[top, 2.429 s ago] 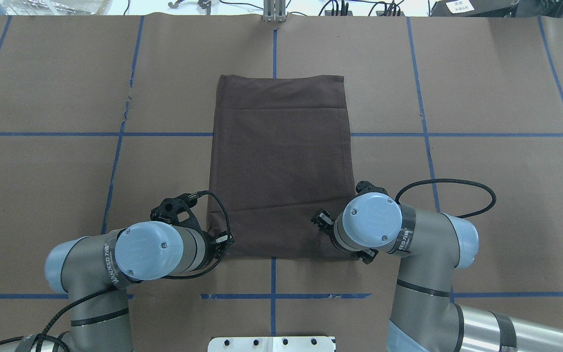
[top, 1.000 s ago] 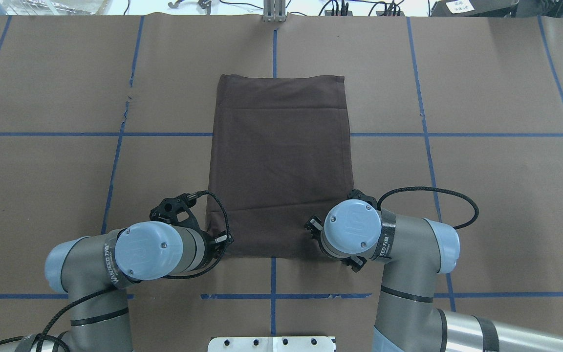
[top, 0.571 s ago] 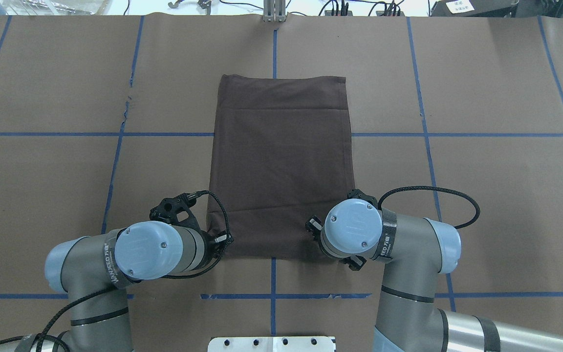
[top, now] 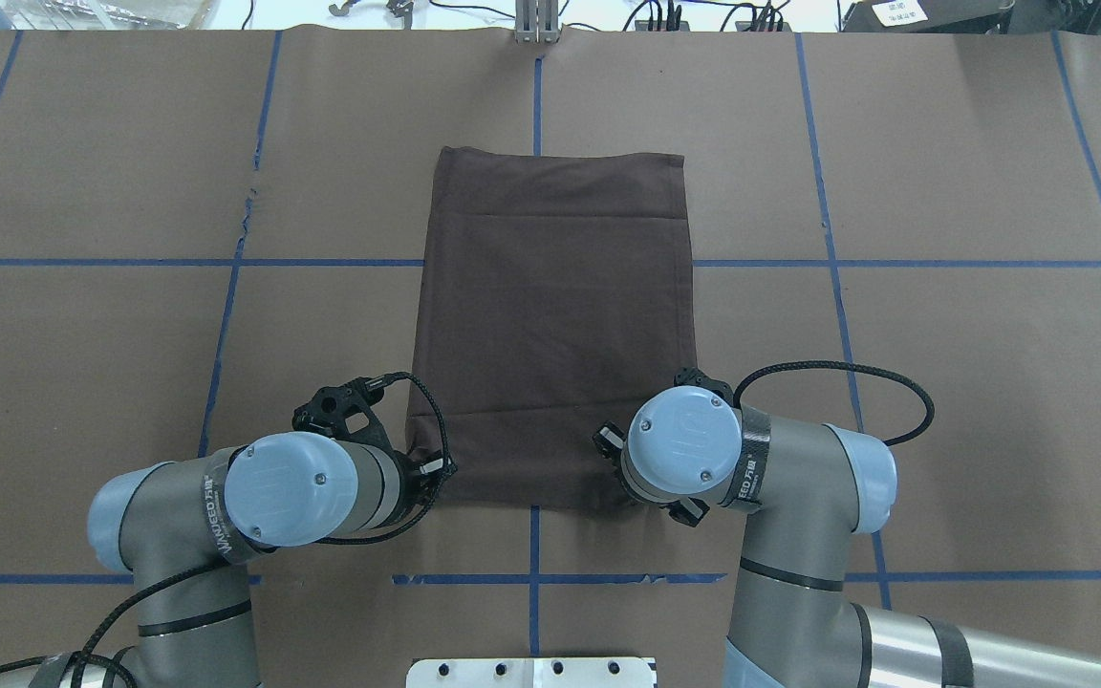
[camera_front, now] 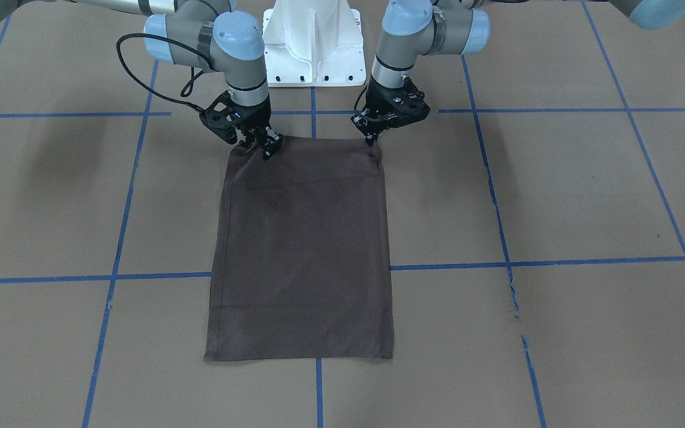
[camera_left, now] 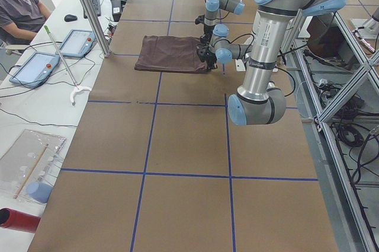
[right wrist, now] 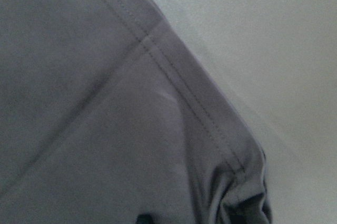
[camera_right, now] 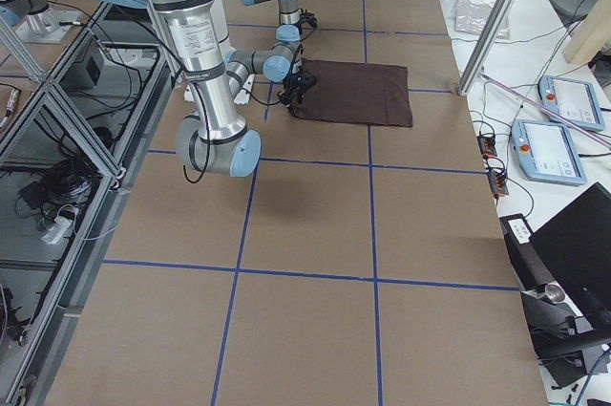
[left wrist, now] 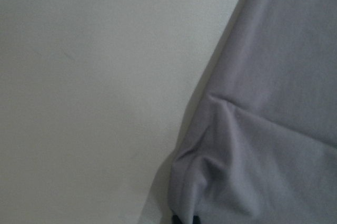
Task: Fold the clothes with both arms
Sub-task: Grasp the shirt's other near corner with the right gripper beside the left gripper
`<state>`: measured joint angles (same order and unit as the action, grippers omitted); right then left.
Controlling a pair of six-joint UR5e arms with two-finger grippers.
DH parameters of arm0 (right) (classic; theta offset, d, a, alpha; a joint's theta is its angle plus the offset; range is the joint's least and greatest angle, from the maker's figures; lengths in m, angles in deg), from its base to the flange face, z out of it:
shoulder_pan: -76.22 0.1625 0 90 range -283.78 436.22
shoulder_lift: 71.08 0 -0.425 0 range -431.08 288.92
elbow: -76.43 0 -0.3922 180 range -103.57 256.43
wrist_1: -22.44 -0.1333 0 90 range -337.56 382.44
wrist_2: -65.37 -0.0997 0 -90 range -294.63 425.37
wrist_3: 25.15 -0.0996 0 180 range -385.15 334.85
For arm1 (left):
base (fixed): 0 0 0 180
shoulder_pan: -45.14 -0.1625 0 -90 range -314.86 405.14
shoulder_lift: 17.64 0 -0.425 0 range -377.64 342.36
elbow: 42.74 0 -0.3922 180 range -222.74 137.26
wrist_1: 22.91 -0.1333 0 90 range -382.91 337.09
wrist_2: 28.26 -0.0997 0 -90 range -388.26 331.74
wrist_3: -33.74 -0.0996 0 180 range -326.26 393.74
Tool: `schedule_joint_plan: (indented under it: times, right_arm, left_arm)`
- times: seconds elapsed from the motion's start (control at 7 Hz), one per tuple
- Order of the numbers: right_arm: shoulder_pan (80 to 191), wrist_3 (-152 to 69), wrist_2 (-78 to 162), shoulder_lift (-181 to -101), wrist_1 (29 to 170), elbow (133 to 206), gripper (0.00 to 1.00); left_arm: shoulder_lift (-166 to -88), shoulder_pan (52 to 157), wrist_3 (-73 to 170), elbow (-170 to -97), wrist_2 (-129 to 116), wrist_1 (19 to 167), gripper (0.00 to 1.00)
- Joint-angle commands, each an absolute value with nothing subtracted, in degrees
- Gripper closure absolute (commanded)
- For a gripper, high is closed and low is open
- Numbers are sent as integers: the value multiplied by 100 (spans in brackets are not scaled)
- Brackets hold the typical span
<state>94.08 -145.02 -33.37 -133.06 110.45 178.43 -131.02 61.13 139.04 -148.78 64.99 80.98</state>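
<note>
With left pincer (camera_front: 373, 142) clamped on T-shirt (camera_front: 304, 238) corner, finish closing right pincer on the other, then lift level, together, toward far hem.

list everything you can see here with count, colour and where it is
T-shirt: 1, dark grey-brown, folded into a rectangle, flat mid-table.
table: 1, brown paper cover.
tape lines: several, blue, a grid across the table.
pedestal: 1, white, at the robot's edge of the table.
pendants: 2, blue-grey, on the white bench past the table.
operator: 1, grey shirt, seated there.
left arm, right arm: grey, light-blue caps.
left gripper: black, on the T-shirt's near left corner.
right gripper: black, on the near right corner.
</note>
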Motion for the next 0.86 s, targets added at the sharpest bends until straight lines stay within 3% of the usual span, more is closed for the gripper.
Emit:
schedule_joint_plan:
  times: [0.0, 0.71]
  right_arm:
    - [9433, -14477, -3333, -13243, 11051, 17838, 100]
    - [9477, -14416, -3351, -13225, 10954, 17943, 100]
  left_arm:
    - [-13102, 6113, 13904, -14874, 6499, 8098, 100]
    - [-13067, 6122, 13860, -15083, 6525, 8089, 100]
